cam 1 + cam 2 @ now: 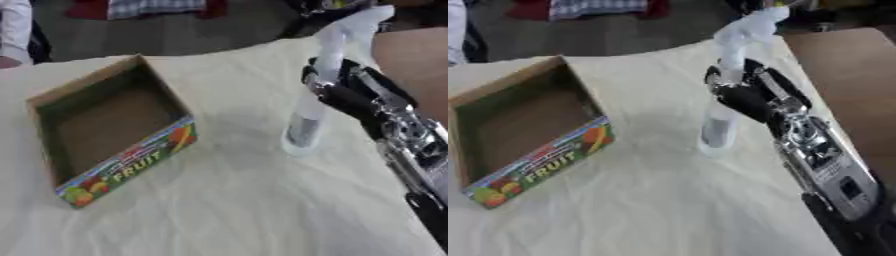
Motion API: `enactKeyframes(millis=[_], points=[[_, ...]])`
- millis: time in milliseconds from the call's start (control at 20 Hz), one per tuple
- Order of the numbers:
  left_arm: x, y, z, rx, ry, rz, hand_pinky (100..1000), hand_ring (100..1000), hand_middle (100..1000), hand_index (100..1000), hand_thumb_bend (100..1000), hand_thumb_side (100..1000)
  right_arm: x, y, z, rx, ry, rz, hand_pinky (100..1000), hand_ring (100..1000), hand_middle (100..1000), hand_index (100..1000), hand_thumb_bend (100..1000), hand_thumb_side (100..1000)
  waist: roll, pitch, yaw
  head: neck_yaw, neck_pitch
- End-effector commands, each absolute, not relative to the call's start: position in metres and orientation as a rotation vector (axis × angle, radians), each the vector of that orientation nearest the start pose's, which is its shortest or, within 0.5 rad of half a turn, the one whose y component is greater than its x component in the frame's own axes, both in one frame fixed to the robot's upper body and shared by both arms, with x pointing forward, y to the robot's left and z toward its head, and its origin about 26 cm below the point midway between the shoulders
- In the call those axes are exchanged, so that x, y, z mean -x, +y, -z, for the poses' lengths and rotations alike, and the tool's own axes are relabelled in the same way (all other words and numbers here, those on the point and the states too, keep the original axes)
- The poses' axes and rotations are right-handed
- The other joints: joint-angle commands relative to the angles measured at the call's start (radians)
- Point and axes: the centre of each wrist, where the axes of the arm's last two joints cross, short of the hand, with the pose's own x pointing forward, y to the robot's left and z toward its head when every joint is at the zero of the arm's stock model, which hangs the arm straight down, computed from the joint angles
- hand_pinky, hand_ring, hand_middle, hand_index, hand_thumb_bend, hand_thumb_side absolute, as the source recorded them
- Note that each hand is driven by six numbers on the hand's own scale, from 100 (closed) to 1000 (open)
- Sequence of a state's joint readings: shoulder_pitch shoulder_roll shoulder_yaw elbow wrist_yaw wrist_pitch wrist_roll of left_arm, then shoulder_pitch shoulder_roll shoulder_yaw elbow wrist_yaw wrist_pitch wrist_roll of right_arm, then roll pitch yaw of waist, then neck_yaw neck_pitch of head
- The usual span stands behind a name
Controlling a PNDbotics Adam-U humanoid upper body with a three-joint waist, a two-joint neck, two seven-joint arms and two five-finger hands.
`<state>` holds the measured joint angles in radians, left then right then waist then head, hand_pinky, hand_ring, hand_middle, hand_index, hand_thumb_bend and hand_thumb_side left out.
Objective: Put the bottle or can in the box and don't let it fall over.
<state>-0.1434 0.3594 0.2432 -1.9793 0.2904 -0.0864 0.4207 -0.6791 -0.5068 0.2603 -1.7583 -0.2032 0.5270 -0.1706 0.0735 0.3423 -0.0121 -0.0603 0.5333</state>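
A tall clear spray bottle (309, 117) with a pale trigger head stands upright on the cream cloth, right of centre. My right hand (346, 97) comes in from the lower right and its dark fingers are curled round the bottle's upper body. An open cardboard box (105, 127) with a colourful "FRUIT" strip on its front wall sits to the left, a little apart from the bottle; nothing lies inside it. My left hand shows in neither view.
The cream cloth (236, 210) covers the table. A brown surface (850, 70) lies beyond the cloth's right edge. The dark floor and some fabric show past the far edge.
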Motion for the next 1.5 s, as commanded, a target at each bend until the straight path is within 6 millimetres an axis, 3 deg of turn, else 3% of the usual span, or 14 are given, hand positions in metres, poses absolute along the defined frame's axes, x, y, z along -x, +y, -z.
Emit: enactKeyframes(millis=[50, 1500], points=[[-0.275, 0.341, -0.187, -0.354, -2.273, -0.408, 1000, 997, 844, 739, 441, 497, -0.356, -0.21, -0.264, 0.23, -1.835, -0.474, 1000, 1000, 1000, 873, 100, 499, -0.001, -0.015, 0.002, -0.002, -0.013], [-0.276, 0.339, -0.188, -0.338, -2.276, -0.403, 1000, 996, 847, 739, 431, 501, -0.373, -0.209, -0.243, 0.139, -1.801, -0.385, 1000, 1000, 1000, 826, 100, 523, 0.003, -0.006, 0.009, -0.001, -0.026]])
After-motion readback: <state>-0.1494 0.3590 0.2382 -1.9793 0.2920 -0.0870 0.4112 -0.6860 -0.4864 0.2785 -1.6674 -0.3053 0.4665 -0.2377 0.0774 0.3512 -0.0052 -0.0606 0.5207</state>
